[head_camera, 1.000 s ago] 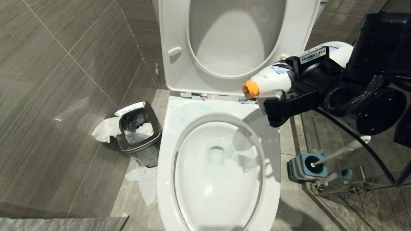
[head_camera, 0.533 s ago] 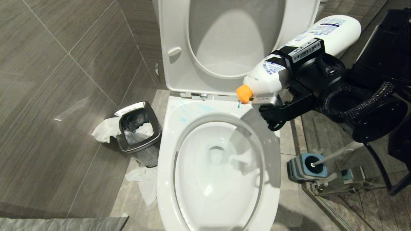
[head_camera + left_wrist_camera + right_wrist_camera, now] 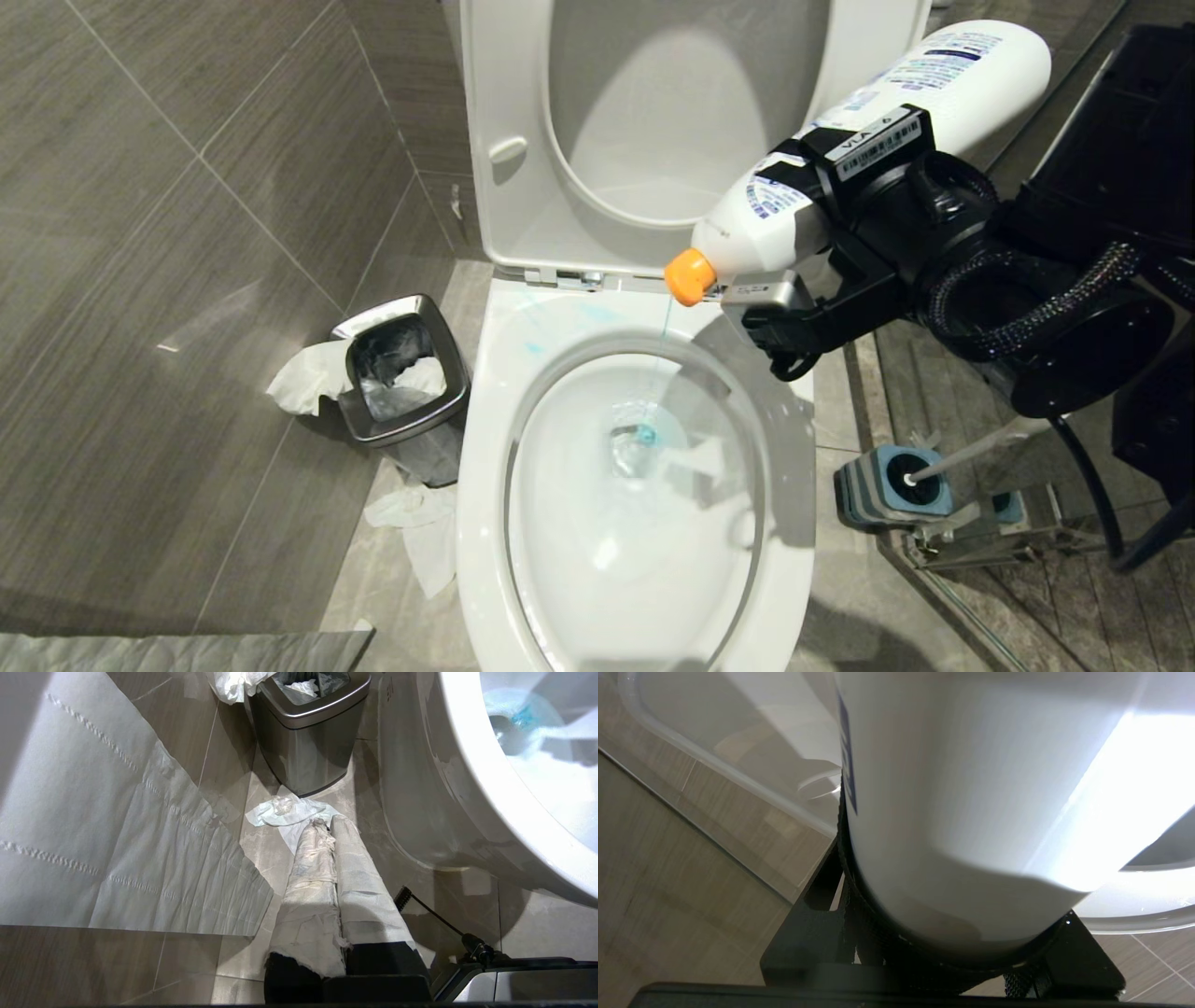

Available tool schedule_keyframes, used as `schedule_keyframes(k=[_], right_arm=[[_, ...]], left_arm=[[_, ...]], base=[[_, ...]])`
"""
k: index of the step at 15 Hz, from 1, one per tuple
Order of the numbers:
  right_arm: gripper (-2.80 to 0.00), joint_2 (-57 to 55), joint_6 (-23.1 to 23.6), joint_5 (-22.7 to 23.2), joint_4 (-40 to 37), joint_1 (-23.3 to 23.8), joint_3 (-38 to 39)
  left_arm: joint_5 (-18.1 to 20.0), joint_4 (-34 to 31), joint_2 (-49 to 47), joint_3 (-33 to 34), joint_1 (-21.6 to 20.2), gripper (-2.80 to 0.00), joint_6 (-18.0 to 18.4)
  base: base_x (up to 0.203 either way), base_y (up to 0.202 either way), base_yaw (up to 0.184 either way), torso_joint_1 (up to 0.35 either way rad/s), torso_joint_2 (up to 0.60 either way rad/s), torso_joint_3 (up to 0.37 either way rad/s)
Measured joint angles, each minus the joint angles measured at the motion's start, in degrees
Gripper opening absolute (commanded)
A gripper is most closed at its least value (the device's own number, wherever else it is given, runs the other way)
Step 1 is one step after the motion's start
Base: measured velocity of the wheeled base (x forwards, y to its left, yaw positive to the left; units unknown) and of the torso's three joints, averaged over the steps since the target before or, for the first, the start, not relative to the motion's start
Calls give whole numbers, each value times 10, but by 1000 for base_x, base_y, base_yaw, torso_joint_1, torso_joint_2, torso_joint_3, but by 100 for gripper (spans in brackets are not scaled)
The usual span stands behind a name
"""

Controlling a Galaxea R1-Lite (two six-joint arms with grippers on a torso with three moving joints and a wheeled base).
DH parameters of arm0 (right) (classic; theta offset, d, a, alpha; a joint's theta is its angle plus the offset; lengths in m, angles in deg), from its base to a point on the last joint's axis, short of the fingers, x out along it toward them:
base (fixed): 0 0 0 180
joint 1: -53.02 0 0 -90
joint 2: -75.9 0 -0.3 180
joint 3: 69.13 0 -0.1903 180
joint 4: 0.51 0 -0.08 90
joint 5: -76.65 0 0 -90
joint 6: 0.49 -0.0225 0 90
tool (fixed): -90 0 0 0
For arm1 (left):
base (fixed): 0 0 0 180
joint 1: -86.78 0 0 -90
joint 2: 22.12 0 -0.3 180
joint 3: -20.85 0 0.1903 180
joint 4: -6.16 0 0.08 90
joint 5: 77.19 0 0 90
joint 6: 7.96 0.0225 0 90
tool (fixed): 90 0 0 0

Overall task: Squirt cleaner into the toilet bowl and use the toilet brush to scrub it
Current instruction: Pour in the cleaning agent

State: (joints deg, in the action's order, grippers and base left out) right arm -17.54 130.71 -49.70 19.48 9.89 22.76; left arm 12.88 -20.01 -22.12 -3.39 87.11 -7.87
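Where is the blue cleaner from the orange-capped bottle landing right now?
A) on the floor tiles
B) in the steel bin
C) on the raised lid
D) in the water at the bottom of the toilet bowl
D: a thin blue stream falls from the orange nozzle of the cleaner bottle, held by the right gripper, to a blue patch in the toilet bowl.

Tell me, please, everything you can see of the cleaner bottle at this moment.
The cleaner is a white, smooth plastic squeeze bottle with blue printed label text and an orange nozzle cap. It is tilted, nozzle lowest, base raised toward the upper right, clamped around its middle by the right gripper. It hangs in the air over the rear rim of the toilet bowl, touching nothing else. A thin blue stream runs from the nozzle into the bowl's water, where a blue patch has formed.
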Motion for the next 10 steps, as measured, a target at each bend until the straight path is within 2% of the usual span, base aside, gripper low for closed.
schedule_keyframes(k=[4, 8, 10], right_arm=[[-280, -3, -17, -3, 1, -1, 1], [-280, -5, -79, -5, 0, -5, 9], [-280, -7, -136, -6, -1, -5, 15]], left_arm=[[0, 0, 0, 0, 0, -280, 0], [0, 0, 0, 0, 0, -280, 0], [0, 0, 0, 0, 0, -280, 0]], base=[[0, 0, 0, 0, 0, 0], [0, 0, 0, 0, 0, 0], [0, 0, 0, 0, 0, 0]])
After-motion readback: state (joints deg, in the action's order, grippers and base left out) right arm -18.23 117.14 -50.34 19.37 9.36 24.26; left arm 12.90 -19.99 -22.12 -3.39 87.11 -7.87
